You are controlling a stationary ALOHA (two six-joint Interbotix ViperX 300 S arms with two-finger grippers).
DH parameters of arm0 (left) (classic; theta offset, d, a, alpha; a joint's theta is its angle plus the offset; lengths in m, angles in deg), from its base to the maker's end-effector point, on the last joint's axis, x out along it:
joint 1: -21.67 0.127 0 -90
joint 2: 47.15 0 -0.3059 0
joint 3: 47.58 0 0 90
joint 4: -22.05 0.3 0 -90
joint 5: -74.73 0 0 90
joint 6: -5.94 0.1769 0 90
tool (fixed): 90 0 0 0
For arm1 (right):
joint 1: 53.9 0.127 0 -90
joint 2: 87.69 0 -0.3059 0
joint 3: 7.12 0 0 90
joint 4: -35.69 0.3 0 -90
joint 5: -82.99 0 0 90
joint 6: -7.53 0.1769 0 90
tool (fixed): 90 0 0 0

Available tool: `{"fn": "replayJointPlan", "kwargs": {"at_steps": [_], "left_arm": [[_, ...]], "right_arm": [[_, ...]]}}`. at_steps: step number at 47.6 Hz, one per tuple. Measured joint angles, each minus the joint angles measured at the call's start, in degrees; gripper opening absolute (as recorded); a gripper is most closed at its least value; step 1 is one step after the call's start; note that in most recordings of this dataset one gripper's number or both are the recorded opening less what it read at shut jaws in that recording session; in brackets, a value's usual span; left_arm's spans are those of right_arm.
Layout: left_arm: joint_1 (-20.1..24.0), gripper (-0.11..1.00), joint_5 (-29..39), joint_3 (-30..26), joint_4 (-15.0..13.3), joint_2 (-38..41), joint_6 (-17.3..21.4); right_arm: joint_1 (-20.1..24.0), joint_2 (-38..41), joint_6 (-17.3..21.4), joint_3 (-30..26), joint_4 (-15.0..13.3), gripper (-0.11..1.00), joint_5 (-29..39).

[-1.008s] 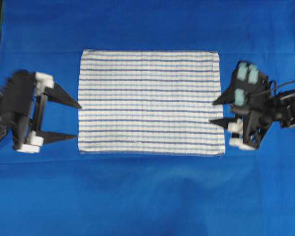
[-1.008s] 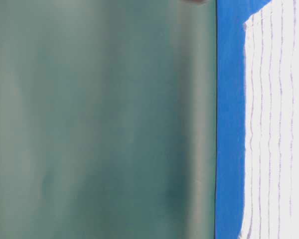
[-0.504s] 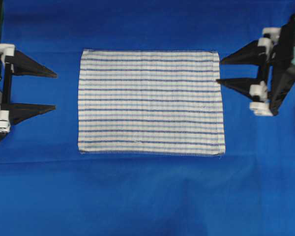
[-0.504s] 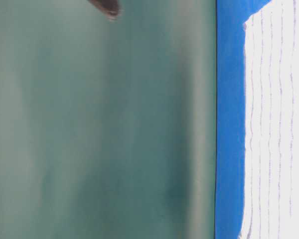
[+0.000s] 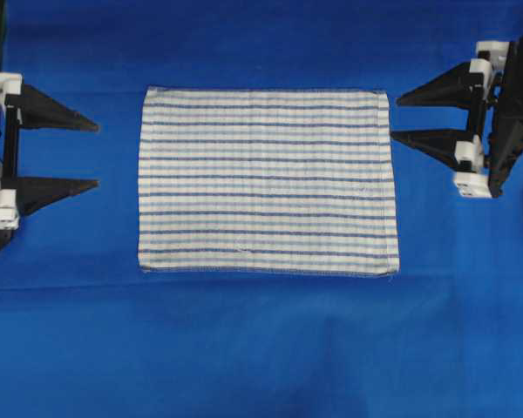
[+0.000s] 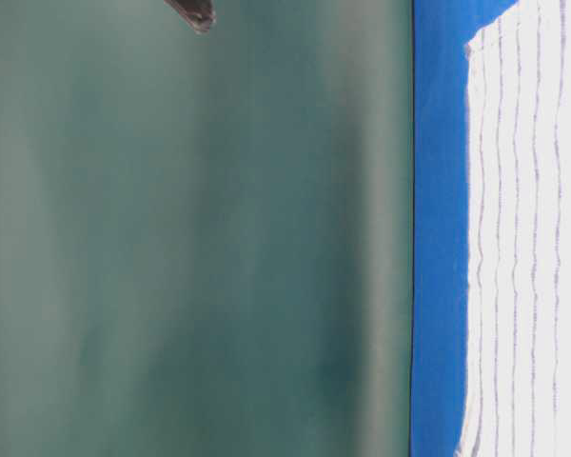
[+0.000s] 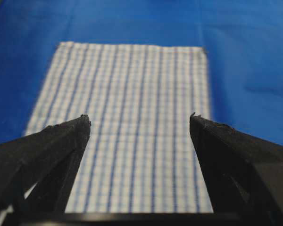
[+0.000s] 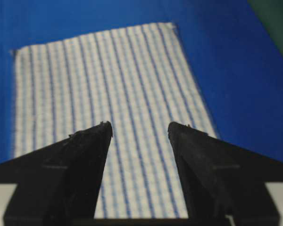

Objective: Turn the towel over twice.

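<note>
The towel (image 5: 266, 181), white with blue stripes, lies flat and spread out in the middle of the blue-covered table. My left gripper (image 5: 96, 155) stands open off the towel's left edge, a gap of blue cloth between them. My right gripper (image 5: 394, 118) is open too, its tips close to the towel's upper right edge, apart from it. In the left wrist view the towel (image 7: 132, 122) stretches away between the open left gripper (image 7: 139, 120). The right wrist view shows the towel (image 8: 104, 108) beyond the open right gripper (image 8: 140, 127). Nothing is held.
A plain blue cloth (image 5: 261, 348) covers the table all around the towel, with some soft wrinkles near the front. In the table-level view the towel's edge (image 6: 523, 238) lies on the blue surface (image 6: 438, 238) before a green backdrop, with a dark fingertip (image 6: 194, 11) above.
Both grippers have lifted and drawn back from the towel's side edges, the left one leftward and the right one up toward the far right. The towel lies as before.
</note>
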Motion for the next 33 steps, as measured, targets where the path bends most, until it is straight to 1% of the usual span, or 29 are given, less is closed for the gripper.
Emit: {"fn": "replayJointPlan", "kwargs": {"at_steps": [5, 12, 19, 27, 33], "left_arm": [[4.13, 0.81, -3.16, 1.14, 0.00, 2.90, 1.32], [8.61, 0.81, -8.44, 2.20, 0.00, 8.96, 3.69], [12.04, 0.81, -13.10, 2.29, 0.00, 16.88, 3.87], [15.38, 0.81, -18.81, 2.20, 0.00, 27.33, 3.96], [17.93, 0.81, -23.55, 1.67, 0.00, 36.12, 4.04]], "right_arm": [[-2.90, 2.99, 0.00, 0.00, 0.00, 0.58, 0.09], [-7.47, 7.82, 0.00, -0.09, 0.00, 0.58, 0.00], [-11.87, 13.71, 0.00, -0.09, 0.00, 0.58, -0.09], [-15.38, 20.65, 0.00, -0.09, 0.00, 0.58, -0.88], [-17.40, 25.75, 0.00, -0.26, 0.00, 0.58, -3.34]]}}
